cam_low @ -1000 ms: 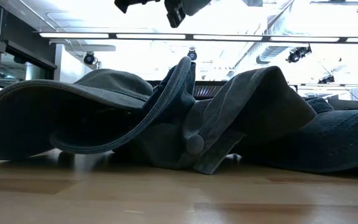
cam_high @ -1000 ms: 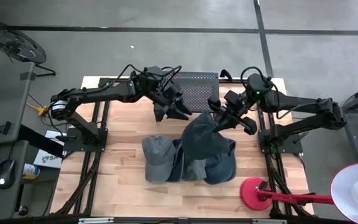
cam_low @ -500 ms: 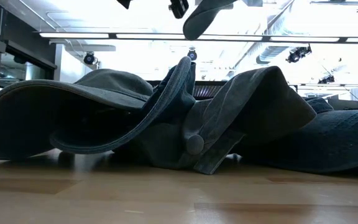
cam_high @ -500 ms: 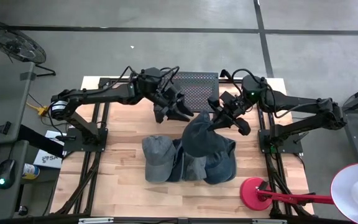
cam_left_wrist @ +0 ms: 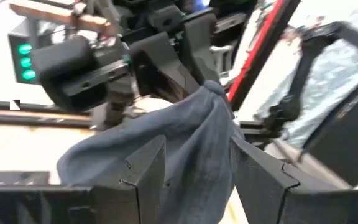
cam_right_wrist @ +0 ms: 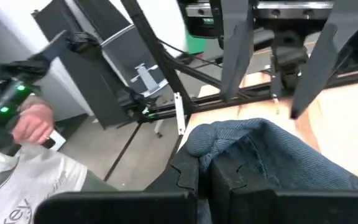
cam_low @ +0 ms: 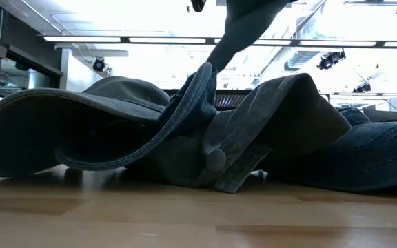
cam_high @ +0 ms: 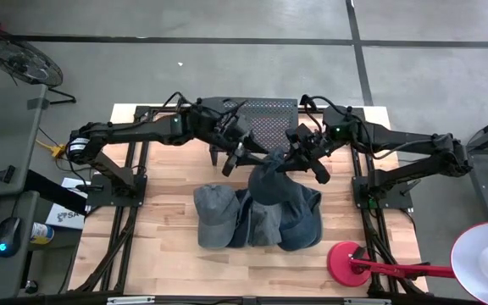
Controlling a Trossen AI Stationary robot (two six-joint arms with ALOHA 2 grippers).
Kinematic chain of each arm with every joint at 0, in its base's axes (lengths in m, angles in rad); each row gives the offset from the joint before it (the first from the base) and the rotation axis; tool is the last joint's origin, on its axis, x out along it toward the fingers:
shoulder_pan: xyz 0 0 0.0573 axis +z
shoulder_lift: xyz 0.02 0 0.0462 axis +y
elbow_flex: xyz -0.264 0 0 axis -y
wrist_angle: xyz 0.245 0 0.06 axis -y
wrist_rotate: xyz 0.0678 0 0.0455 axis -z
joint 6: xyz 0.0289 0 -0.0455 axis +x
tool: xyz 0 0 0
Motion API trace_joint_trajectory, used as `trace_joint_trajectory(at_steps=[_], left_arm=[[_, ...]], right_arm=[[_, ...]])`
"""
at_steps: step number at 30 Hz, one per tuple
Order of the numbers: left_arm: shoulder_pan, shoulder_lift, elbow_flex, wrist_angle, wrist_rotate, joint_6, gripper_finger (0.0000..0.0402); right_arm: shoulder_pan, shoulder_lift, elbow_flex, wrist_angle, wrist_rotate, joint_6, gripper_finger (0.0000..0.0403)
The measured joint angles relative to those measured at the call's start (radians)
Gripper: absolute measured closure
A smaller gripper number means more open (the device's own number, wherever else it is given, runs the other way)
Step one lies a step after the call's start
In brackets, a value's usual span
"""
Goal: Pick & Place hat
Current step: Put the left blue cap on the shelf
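Note:
A blue denim hat (cam_high: 269,176) hangs from my right gripper (cam_high: 291,161), which is shut on it above the middle of the table. Its lower part drapes toward a pile of several denim hats (cam_high: 227,216) lying on the wooden table, and in the low view the hat (cam_low: 243,27) dips in from above that pile (cam_low: 116,124). My left gripper (cam_high: 242,157) is open just to the table's left of the hat. In the left wrist view its fingers (cam_left_wrist: 148,168) stand on either side of the hat (cam_left_wrist: 185,137); whether they touch it, I cannot tell. My right gripper pinches a bunched fold at the hat's top (cam_right_wrist: 219,140) between its two fingers (cam_right_wrist: 185,171). It comes from the table's right, slanting down. The hat hangs below the fingers, gathered at the hold and slack lower down; whether it touches the pile, I cannot tell.
A black perforated panel (cam_high: 265,119) sits at the table's far edge behind both grippers. A red round lamp base (cam_high: 346,258) stands at the near right corner. A person's hand (cam_right_wrist: 33,127) shows beyond the table. Bare wood (cam_high: 168,178) lies left of the pile.
My right gripper has carried the hat toward the table's left, up to my left gripper, and the hat has bunched narrower and drawn in from the pile. My left gripper has turned toward the hat, whose top now sits between its open fingers. In the low view the hat has come lower.

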Motion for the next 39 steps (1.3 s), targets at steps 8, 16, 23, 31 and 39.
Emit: trace_joint_trajectory(at_steps=[8,16,23,31,39], left_arm=[[-0.059,0.0,0.085,-0.141,-0.126,0.141,0.0229],[-0.138,0.0,0.09,-0.192,-0.402,0.271,0.0229],[-0.142,0.0,0.09,-0.194,-0.461,0.285,0.0229],[-0.142,0.0,0.09,-0.192,-0.409,0.277,0.0229],[-0.142,0.0,0.089,-0.155,-0.412,0.277,0.0229]], right_arm=[[0.0,0.0,0.0,-0.001,0.129,0.039,0.0402],[0.0,0.0,0.0,-0.001,0.164,0.078,0.0402],[0.0,0.0,0.0,0.011,0.151,0.101,0.0402],[0.0,0.0,0.0,0.06,0.15,0.101,0.0402],[0.0,0.0,0.0,0.068,0.159,0.101,0.0402]])
